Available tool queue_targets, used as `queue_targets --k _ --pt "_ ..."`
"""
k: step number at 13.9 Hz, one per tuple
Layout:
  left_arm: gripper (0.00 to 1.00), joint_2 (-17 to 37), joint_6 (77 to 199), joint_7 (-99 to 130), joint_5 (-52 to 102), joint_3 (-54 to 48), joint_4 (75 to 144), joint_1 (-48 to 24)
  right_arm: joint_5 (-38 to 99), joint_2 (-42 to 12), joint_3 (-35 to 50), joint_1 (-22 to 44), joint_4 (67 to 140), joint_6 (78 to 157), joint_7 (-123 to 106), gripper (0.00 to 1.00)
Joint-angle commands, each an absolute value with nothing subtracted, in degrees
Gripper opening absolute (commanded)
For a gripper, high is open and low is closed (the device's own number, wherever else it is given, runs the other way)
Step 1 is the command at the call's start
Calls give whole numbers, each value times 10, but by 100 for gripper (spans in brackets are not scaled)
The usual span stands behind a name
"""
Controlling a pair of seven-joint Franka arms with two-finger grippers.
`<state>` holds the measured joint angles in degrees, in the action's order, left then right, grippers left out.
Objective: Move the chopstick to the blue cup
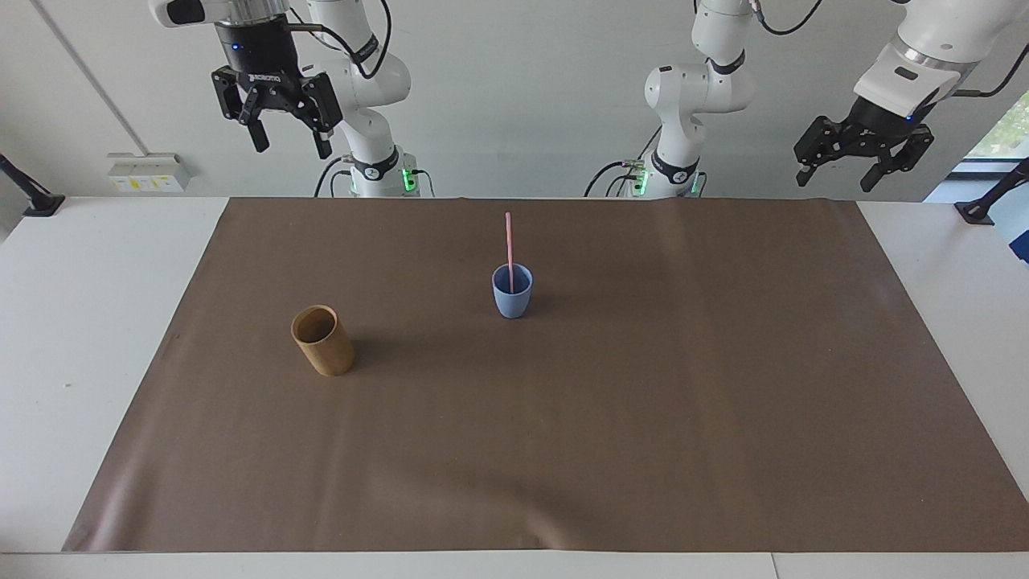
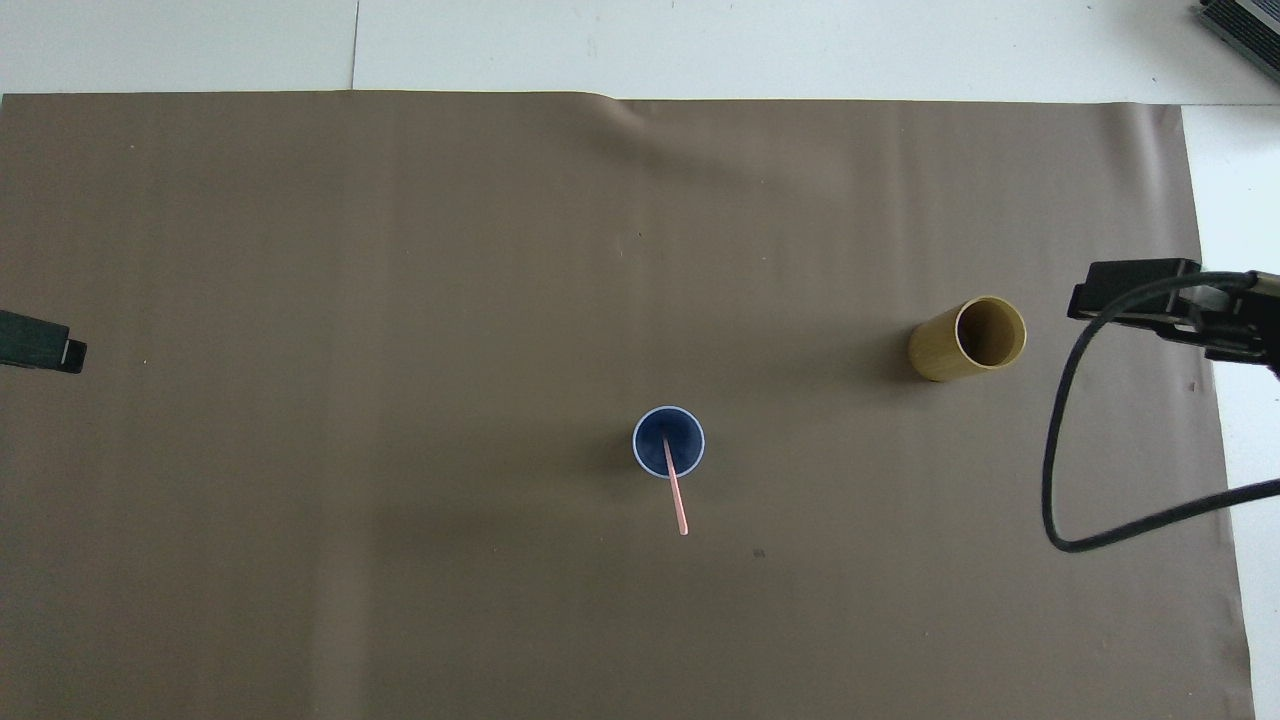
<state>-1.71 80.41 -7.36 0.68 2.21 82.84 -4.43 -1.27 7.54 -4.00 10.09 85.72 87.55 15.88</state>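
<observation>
Overhead view showed us the chopstick (image 2: 675, 487) standing in the blue cup (image 2: 668, 441), top tilted toward the robots, while left gripper (image 1: 864, 165) and right gripper (image 1: 283, 135) hung wide, empty.

My view: plain room, daylight.
I see a white bench (image 1: 96, 338) under a brown rectangular paper sheet (image 1: 643, 418), a pale wall (image 1: 547, 96) and a window (image 1: 1001, 129).
</observation>
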Motion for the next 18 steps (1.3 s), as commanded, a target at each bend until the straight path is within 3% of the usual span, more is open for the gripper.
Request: queue_targets --k 1,10,18 --pt "100 -25 812 -79 -2 18 836 -39 -10 78 -43 99 884 834 63 100" --pt "100 -25 812 -79 -2 18 836 -39 -20 72 -45 12 943 839 53 100" --pt "100 -25 812 -79 -2 18 837 -39 -11 29 -39 7 873 828 -2 100"
